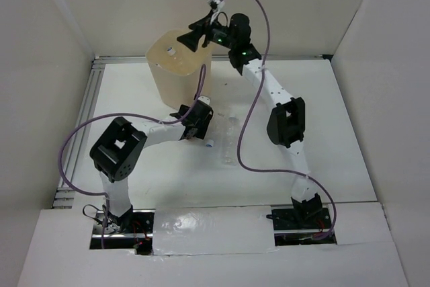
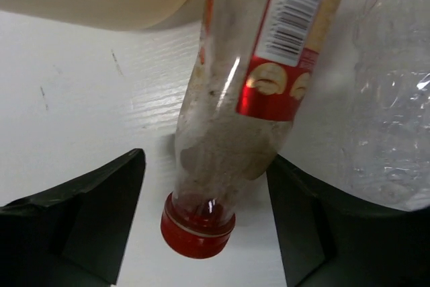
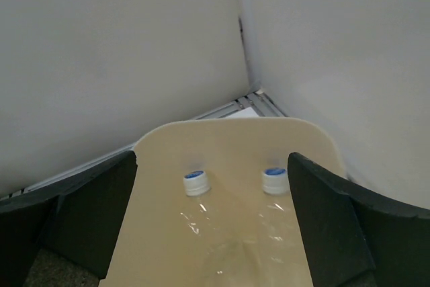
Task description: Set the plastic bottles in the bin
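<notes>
Red-cap bottle (image 2: pixel 228 146) lies on the table by the bin's (image 1: pixel 176 78) near right corner, between the left gripper's (image 2: pixel 207 158) spread fingers, not clamped yet. Centre the jaws first (one pad almost touches, the other has a gap), then pinch across the body above the cap, clear of the clear bottle (image 2: pixel 390 99) beside it. Cap points back at the wrist, long axis running away from it. Right gripper (image 3: pixel 212 158) hangs wide open, empty, over the bin.

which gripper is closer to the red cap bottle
Left. The left gripper has its open jaws either side of the red cap bottle on the table; the right gripper hangs open above the bin, well away from that bottle.
</notes>
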Robot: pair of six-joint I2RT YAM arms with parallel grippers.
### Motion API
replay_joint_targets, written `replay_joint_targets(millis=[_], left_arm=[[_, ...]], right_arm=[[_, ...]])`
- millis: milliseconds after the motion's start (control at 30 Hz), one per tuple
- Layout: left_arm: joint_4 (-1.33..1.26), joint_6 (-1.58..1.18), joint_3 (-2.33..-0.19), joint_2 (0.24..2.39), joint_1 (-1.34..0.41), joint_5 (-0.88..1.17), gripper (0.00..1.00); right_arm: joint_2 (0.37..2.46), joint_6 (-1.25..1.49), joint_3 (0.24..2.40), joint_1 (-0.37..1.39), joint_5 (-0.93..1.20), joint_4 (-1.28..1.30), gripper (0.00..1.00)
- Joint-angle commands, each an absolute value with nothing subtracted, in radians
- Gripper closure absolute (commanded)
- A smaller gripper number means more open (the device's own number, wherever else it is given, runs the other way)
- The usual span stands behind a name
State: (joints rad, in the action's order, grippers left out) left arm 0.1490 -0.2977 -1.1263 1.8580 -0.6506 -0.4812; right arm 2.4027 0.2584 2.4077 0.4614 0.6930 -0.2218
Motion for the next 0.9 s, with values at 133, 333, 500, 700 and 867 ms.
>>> replay_joint_targets(millis=[133,333,500,700,867], left_arm=[[0.17,-0.295,-1.193,1.945,-0.637,-0.422,0.52],[0.179,-0.285,-1.114,1.837,-0.667,-0.385,0.97],[0.225,-0.25,-1.032,1.544,-0.742,-0.302,1.0],[0.349,-0.25,-1.25,1.336,-0.795,-0.251,1.0],[0.328,-0.259,-1.533,1.393,-0.723,-0.307,1.0]], right_arm=[[2.134,0.313,2.249,0.249,0.819,-0.152,0.0],[1.895,0.056,2.016,0.146,0.919,0.033,0.0],[1.735,-0.221,1.765,0.069,0.874,0.356,0.0],[1.609,-0.311,1.4,-0.132,0.816,0.419,0.77],[1.543,-0.408,1.249,-0.179,0.741,0.44,0.55]])
